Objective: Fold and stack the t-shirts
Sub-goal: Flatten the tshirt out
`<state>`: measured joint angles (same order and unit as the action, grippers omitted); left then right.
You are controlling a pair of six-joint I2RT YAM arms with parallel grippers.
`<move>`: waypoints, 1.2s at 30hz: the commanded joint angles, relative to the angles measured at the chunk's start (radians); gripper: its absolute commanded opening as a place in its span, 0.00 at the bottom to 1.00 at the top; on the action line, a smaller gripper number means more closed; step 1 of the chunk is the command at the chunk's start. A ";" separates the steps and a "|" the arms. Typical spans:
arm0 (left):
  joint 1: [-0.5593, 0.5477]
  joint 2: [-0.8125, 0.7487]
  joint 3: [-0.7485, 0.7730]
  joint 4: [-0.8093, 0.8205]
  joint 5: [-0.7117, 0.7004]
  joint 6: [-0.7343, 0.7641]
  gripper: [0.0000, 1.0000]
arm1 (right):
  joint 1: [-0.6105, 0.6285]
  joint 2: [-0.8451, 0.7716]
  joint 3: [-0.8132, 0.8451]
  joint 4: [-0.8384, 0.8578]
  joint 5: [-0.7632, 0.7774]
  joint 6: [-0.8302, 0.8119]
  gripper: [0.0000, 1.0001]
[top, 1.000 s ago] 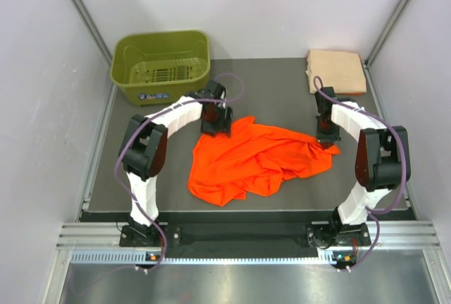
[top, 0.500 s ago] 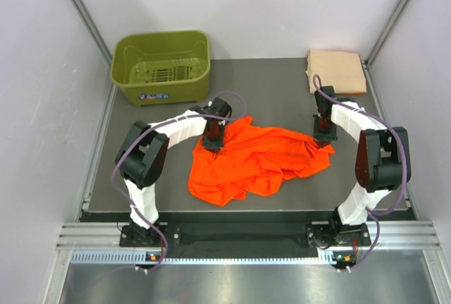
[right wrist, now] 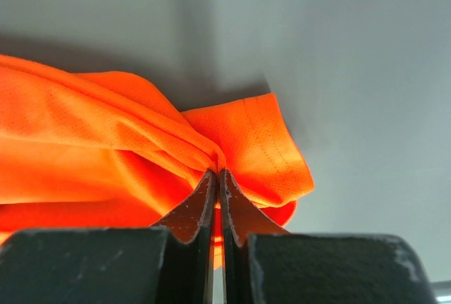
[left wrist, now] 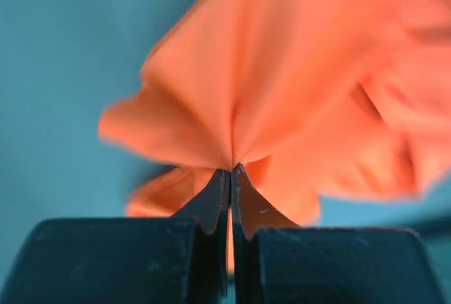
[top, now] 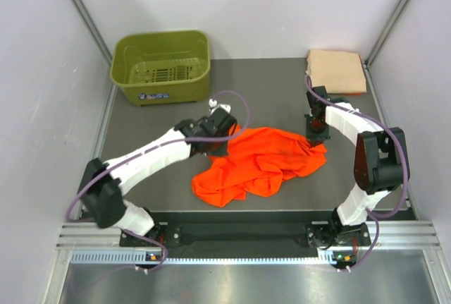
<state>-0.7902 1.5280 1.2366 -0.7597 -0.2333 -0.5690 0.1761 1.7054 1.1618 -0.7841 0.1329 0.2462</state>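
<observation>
A green plastic basket [top: 162,87] sits at the far left corner of the dark gray table [top: 268,92]. It has little slots in its bottom and a small sticker [top: 156,95] on its front. White walls [top: 246,8] stand around the table. A shiny metal rail [top: 91,234] runs along the near edge.

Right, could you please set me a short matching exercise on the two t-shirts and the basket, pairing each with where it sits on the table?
Things:
1. orange t-shirt
2. peach t-shirt
3. green basket

Places and states:
A. far right corner, folded flat
B. far left corner
C. mid-table, crumpled, pinched by the left gripper and the right gripper

Pairs: 1-C, 2-A, 3-B.
</observation>
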 commanded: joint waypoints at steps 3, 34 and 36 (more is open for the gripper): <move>-0.177 -0.138 -0.244 -0.053 0.121 -0.209 0.00 | 0.060 -0.084 -0.074 0.028 -0.021 0.024 0.00; 0.359 0.291 0.001 0.258 0.766 0.078 0.78 | 0.063 -0.052 0.003 -0.052 -0.019 0.042 0.01; 0.345 0.328 0.004 0.269 0.763 0.075 0.68 | 0.063 -0.053 -0.005 -0.049 -0.026 0.042 0.01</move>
<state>-0.4259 1.8122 1.2114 -0.5514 0.4641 -0.5179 0.2340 1.6638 1.1458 -0.8371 0.1123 0.2737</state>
